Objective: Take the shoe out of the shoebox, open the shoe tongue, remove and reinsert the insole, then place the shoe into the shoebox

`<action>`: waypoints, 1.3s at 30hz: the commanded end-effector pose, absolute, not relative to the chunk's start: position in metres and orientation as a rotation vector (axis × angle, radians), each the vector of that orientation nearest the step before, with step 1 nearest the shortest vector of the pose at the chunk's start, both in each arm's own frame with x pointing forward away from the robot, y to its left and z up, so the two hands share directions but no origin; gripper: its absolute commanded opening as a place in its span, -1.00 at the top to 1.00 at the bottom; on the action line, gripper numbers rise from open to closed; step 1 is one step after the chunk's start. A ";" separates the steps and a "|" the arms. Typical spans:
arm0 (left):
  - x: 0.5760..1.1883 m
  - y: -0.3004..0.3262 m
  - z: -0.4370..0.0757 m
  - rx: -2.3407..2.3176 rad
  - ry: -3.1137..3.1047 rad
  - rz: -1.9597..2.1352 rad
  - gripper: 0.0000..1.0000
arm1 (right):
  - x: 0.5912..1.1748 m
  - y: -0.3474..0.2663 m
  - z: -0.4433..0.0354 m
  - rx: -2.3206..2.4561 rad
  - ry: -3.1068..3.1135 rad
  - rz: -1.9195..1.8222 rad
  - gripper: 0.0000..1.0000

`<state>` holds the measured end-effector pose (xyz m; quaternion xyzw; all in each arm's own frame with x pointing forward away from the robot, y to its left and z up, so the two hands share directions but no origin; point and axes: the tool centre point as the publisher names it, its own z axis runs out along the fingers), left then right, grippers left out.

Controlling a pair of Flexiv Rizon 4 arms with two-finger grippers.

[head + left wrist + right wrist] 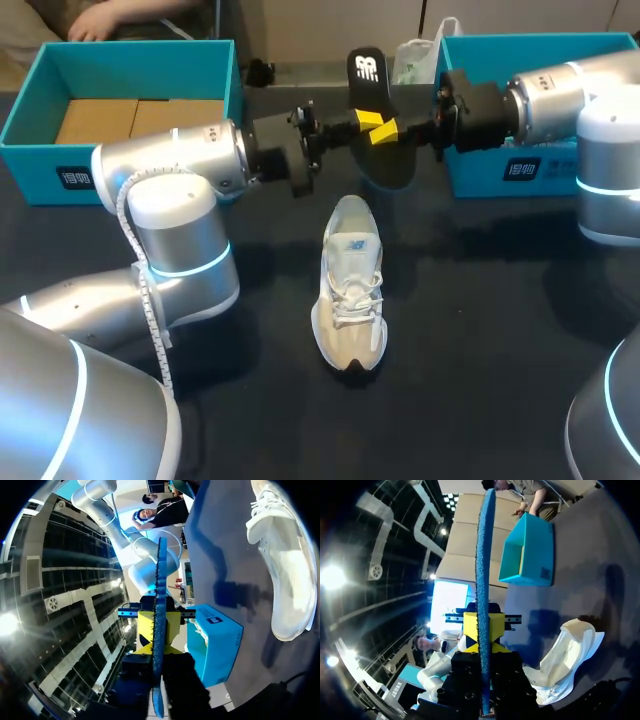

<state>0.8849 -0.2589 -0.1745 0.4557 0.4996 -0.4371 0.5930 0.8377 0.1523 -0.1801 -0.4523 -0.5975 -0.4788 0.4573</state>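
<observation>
A white and beige shoe (350, 290) lies on the dark table in the middle, toe toward me. Above and behind it, a black insole (367, 72) stands upright in the air. My left gripper (365, 122) and right gripper (388, 130) meet at about its middle from opposite sides, and both are shut on it. In the left wrist view the insole (160, 595) shows edge-on between the fingers of that gripper (159, 652), with the shoe (282, 570) off to one side. The right wrist view shows the insole (484, 555) clamped in its gripper (484, 650), with the shoe (565, 660) below.
An open teal shoebox (40, 100) with brown paper inside stands at the back left. A second teal shoebox (500, 170) stands at the back right, behind my right wrist. A white plastic bag (415, 55) lies between the two boxes.
</observation>
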 end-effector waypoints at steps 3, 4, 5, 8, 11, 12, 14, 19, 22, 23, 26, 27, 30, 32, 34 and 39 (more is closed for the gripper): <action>0.887 -0.257 -0.168 1.041 1.168 -1.003 -1.00 | 0.835 0.149 -0.179 -1.128 -1.471 -1.179 1.00; 0.887 -0.254 -0.167 1.041 1.167 -1.004 -1.00 | 0.834 0.148 -0.179 -1.133 -1.470 -1.179 1.00; 0.889 -0.251 -0.165 1.039 1.167 -1.006 -1.00 | 0.833 0.147 -0.179 -1.136 -1.469 -1.179 1.00; 0.893 -0.238 -0.163 1.044 1.186 -1.025 -1.00 | 0.831 0.143 -0.179 -1.149 -1.468 -1.183 1.00; 0.896 -0.222 -0.165 1.071 1.227 -1.038 -1.00 | 0.831 0.139 -0.178 -1.162 -1.472 -1.187 1.00; 0.896 -0.219 -0.166 1.072 1.240 -1.042 -1.00 | 0.831 0.138 -0.178 -1.165 -1.473 -1.187 1.00; 0.896 -0.207 -0.168 1.090 1.291 -1.063 -1.00 | 0.833 0.134 -0.178 -1.178 -1.486 -1.192 1.00; 0.896 -0.186 -0.169 1.101 1.440 -1.104 -1.00 | 0.836 0.130 -0.176 -1.200 -1.545 -1.308 1.00; 0.894 -0.176 -0.171 1.080 1.572 -1.165 -1.00 | 0.837 0.130 -0.175 -1.181 -1.594 -1.399 1.00; 0.893 -0.173 -0.173 1.075 1.603 -1.165 -1.00 | 0.837 0.130 -0.173 -1.170 -1.630 -1.442 1.00; 0.890 -0.166 -0.180 1.049 1.733 -1.203 -1.00 | 0.840 0.134 -0.170 -1.118 -1.735 -1.490 1.00; 0.889 -0.164 -0.182 1.038 1.784 -1.218 -1.00 | 0.841 0.136 -0.170 -1.101 -1.760 -1.502 1.00; 0.888 -0.160 -0.189 0.984 1.898 -1.258 -1.00 | 0.844 0.140 -0.168 -1.064 -1.835 -1.565 1.00; 0.886 -0.157 -0.192 0.944 1.972 -1.274 -1.00 | 0.845 0.142 -0.164 -1.035 -1.868 -1.604 1.00; 0.887 -0.156 -0.197 0.920 2.012 -1.283 -1.00 | 0.845 0.142 -0.161 -0.987 -1.893 -1.658 1.00; 0.887 -0.156 -0.197 0.920 2.012 -1.283 -1.00 | 0.847 0.144 -0.153 -0.788 -1.909 -1.844 1.00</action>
